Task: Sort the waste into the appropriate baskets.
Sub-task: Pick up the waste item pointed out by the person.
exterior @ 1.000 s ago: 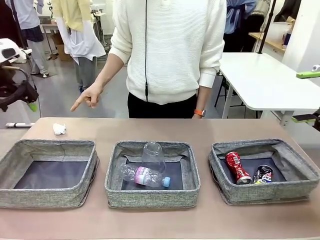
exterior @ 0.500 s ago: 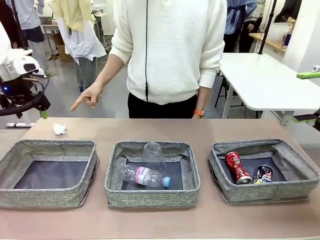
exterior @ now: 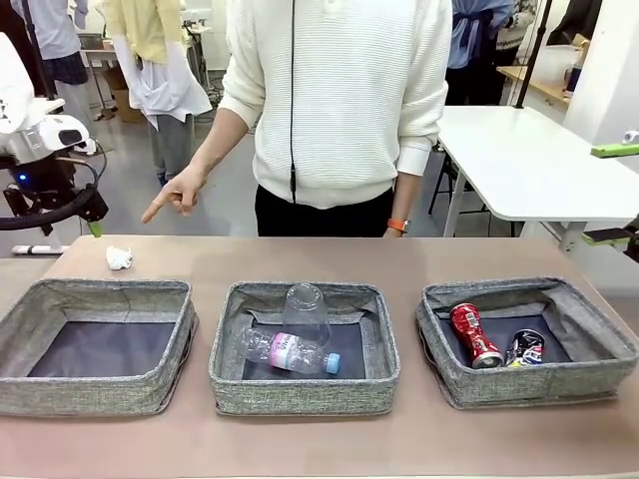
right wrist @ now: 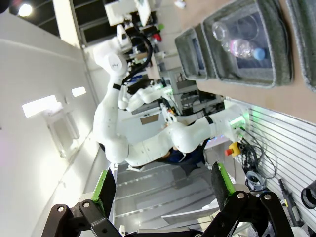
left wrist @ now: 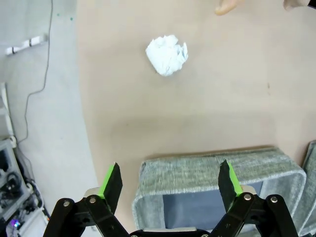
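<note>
A crumpled white paper wad (exterior: 119, 257) (left wrist: 167, 54) lies on the table behind the left basket (exterior: 100, 291) (left wrist: 212, 170), whose dark bottom is bare. My left gripper (exterior: 85, 215) (left wrist: 169, 173) hovers open above that basket's far wall, short of the wad. The middle basket (exterior: 300, 387) (right wrist: 277, 49) holds a clear cup (exterior: 306, 307) and a clear bottle (exterior: 290, 351) with a pink label. In the right basket (exterior: 529, 387) lie a red soda can (exterior: 474, 334) and a dark crushed can (exterior: 526, 347). My right gripper (exterior: 611, 193) (right wrist: 163, 180) stays open at the right edge, well above the table.
A person in a white sweater stands at the far side, one hand (exterior: 175, 195) pointing down toward the wad. Bare tabletop (exterior: 319, 257) runs behind the baskets and along the front edge. A white table (exterior: 529, 160) stands behind on the right.
My left arm has come in from the left edge and moved right, toward the paper wad. The person's pointing hand and the waste have stayed put.
</note>
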Tool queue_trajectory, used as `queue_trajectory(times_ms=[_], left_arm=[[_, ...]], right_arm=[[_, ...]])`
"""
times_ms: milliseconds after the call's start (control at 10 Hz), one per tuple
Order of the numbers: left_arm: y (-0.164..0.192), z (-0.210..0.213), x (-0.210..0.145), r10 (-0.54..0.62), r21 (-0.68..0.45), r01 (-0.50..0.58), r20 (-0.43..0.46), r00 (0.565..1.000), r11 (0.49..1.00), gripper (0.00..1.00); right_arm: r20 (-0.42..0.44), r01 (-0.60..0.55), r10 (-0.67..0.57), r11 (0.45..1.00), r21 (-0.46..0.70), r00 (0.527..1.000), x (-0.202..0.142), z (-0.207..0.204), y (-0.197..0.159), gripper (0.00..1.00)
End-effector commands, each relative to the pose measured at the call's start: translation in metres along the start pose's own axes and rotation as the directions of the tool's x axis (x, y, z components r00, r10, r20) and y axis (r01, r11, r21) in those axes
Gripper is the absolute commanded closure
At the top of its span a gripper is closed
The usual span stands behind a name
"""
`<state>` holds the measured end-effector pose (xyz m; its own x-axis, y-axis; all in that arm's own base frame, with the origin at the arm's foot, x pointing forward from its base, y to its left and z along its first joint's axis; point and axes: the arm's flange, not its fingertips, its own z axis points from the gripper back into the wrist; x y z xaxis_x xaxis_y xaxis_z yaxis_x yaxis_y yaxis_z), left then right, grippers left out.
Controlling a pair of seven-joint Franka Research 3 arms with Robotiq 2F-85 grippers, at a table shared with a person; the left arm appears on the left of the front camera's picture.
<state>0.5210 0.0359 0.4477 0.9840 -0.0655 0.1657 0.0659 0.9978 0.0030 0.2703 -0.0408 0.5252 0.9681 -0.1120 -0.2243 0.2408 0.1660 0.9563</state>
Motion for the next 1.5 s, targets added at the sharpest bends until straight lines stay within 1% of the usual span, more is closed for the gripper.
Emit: queue_trajectory(times_ms=[0, 200, 300, 500, 600, 800, 1100, 1400], left_arm=[[0.001, -0.002, 0.003, -0.069, 0.057, 0.061, 0.144, 0.987, 0.997, 0.00], [0.004, 0.005, 0.007, -0.091, 0.052, 0.080, 0.266, 0.960, 0.995, 0.00], [0.005, 0.005, 0.010, -0.100, 0.071, 0.083, 0.284, 0.954, 0.994, 0.00], [0.007, -0.001, 0.023, -0.143, 0.070, 0.127, 0.309, 0.940, 0.989, 0.00], [0.008, -0.007, 0.028, -0.157, 0.055, 0.148, 0.299, 0.941, 0.988, 0.00], [0.005, -0.021, 0.038, -0.154, 0.058, 0.144, 0.263, 0.952, 0.988, 0.00], [0.004, -0.050, 0.060, -0.114, -0.019, 0.120, 0.205, 0.972, 0.993, 0.00], [0.006, -0.068, 0.067, -0.097, -0.066, 0.108, 0.148, 0.984, 0.992, 0.00]], right_arm=[[-0.008, -0.027, 0.027, 1.000, 0.016, 1.000, 0.001, 0.002, 0.004, 0.00], [-0.008, -0.027, 0.027, 1.000, 0.016, 1.000, 0.001, 0.002, 0.004, 0.00], [-0.008, -0.027, 0.027, 1.000, 0.016, 1.000, 0.001, 0.002, 0.004, 0.00], [-0.008, -0.027, 0.027, 1.000, 0.016, 1.000, 0.001, 0.002, 0.004, 0.00], [-0.008, -0.027, 0.027, 1.000, 0.016, 1.000, 0.001, 0.002, 0.004, 0.00], [-0.008, -0.027, 0.027, 1.000, 0.016, 1.000, 0.001, 0.002, 0.004, 0.00], [-0.008, -0.027, 0.027, 1.000, 0.016, 1.000, 0.001, 0.002, 0.004, 0.00], [-0.008, -0.027, 0.027, 1.000, 0.016, 1.000, 0.001, 0.002, 0.004, 0.00]])
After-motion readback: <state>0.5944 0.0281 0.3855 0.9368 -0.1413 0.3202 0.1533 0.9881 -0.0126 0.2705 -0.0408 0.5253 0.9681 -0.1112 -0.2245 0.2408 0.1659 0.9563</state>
